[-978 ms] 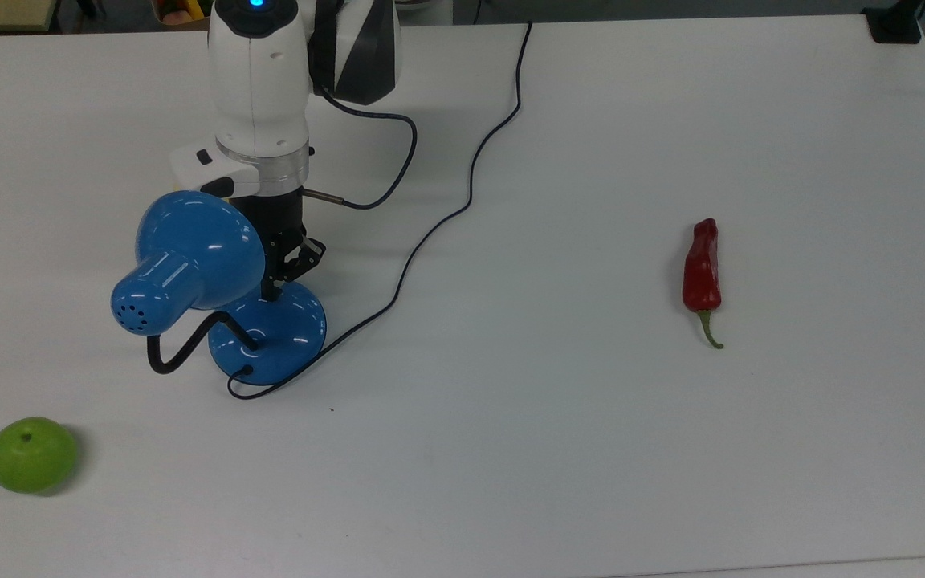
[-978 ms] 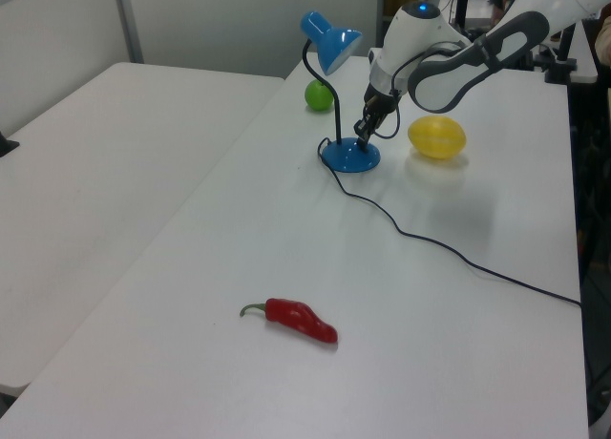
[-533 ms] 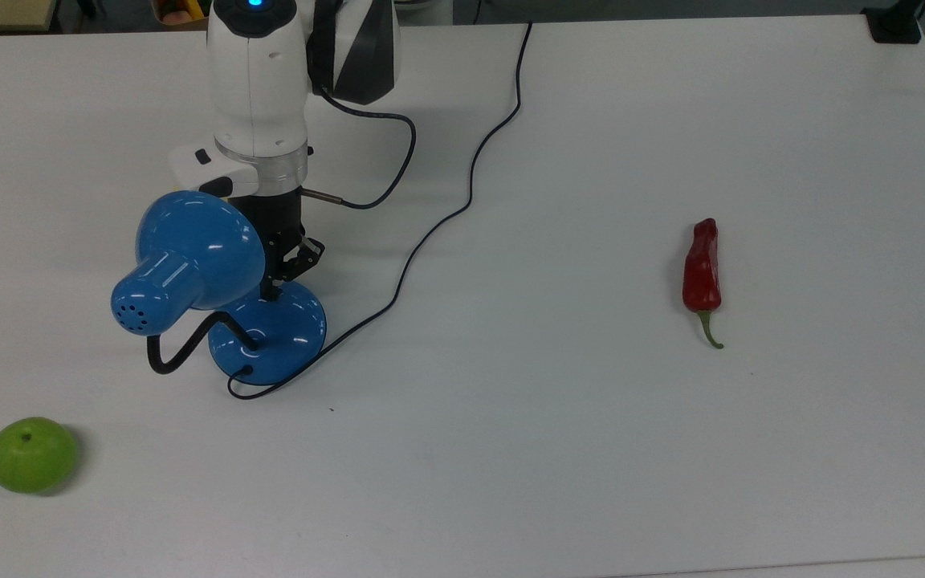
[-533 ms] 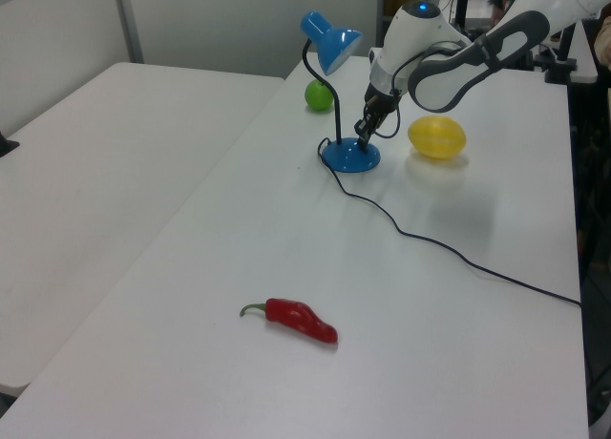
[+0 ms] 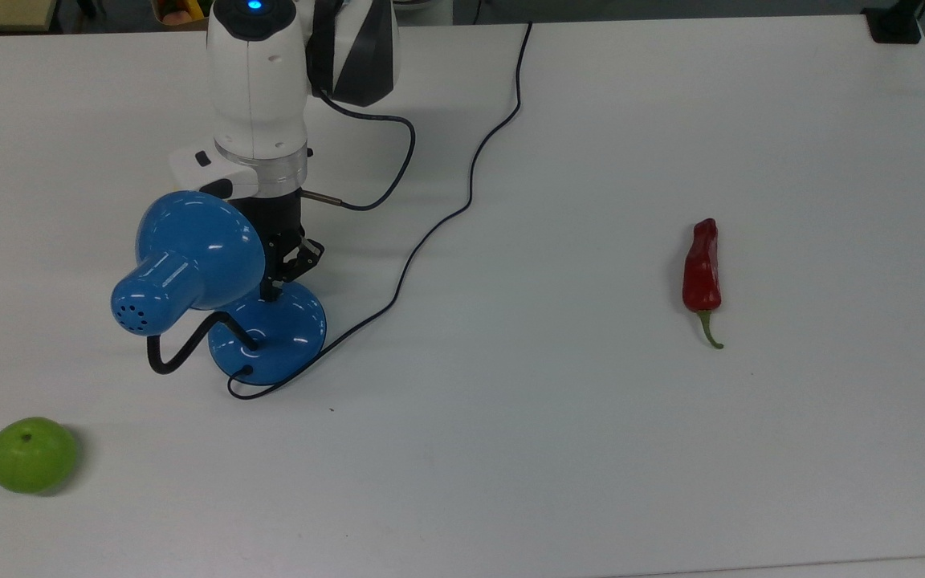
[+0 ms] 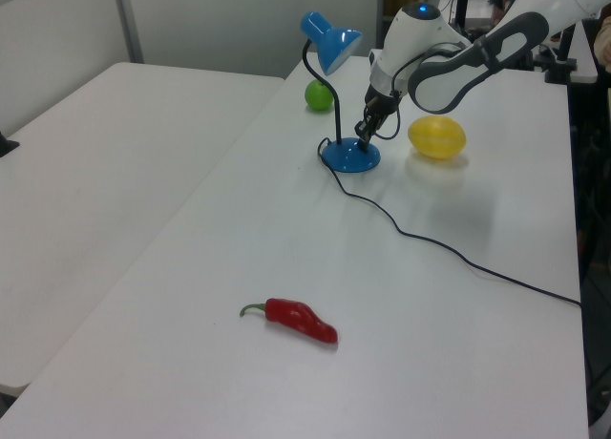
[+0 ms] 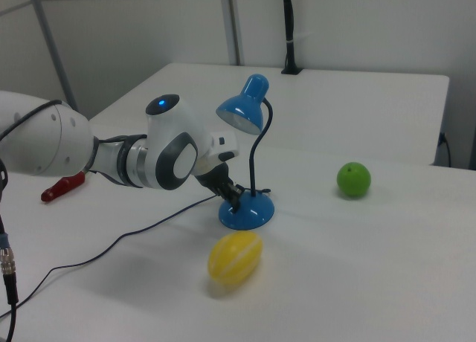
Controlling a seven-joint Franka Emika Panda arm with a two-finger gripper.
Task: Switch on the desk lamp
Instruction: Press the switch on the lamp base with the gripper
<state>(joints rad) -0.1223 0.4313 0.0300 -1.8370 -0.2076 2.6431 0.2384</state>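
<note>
I have the gripper (image 5: pixel 274 291) down on the round blue base of the desk lamp (image 5: pixel 270 331), at the base's far edge in the top view, where I take the switch to be. I cannot make out the switch itself under the black fingertips. The fingers look drawn close together, tips down, with nothing held between them; they seem to be used as a poking tool rather than a clamp.

The lamp stands on the white counter (image 5: pixel 591 449) near the top view's left side. Its shade (image 7: pixel 242 111) arches over on a bent black neck and looks unlit in the right view. The cord (image 5: pixel 446 217) trails away from the base toward the far edge.

I judge this to be the pressing step: contact looks made or nearly so, and the light is not yet on. The next move calls for a short, firm push straight down on the switch, keeping clear of the neck and shade just beside the wrist. The base is light and glossy, so a slanted push could slide it.
</note>
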